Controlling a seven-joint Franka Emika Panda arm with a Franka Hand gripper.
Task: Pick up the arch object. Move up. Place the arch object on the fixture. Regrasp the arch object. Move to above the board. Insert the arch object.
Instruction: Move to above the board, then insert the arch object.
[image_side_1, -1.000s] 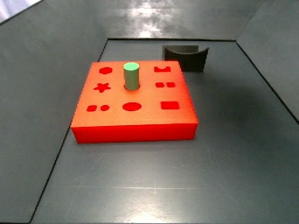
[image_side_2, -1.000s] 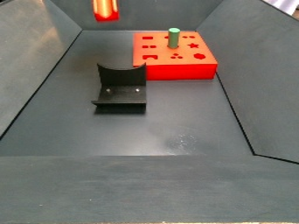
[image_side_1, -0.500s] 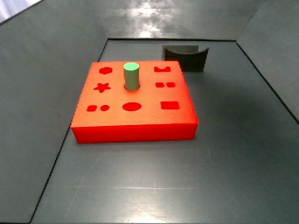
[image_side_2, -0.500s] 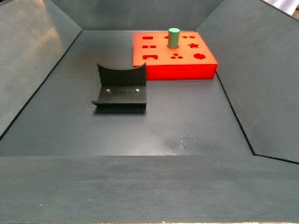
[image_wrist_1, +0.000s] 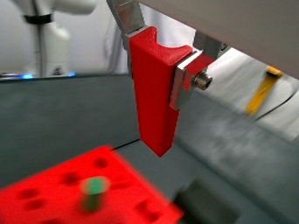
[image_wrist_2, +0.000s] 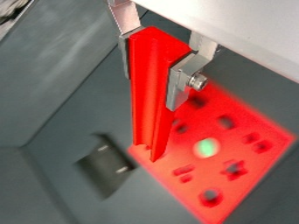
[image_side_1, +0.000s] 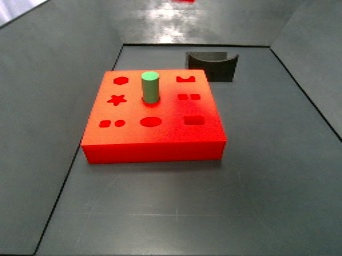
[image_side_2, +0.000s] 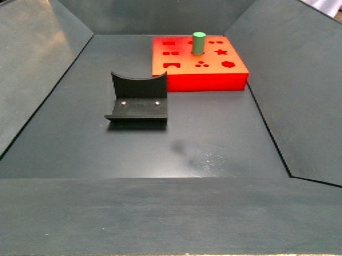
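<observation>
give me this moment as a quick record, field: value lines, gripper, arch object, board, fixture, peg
gripper: high above the floor, out of both side views
grip: shut on the arch object, which hangs down from the fingers
board: on the floor, arch hole empty
green peg: upright in a board hole
fixture: on the floor apart from the board, nothing on it
</observation>
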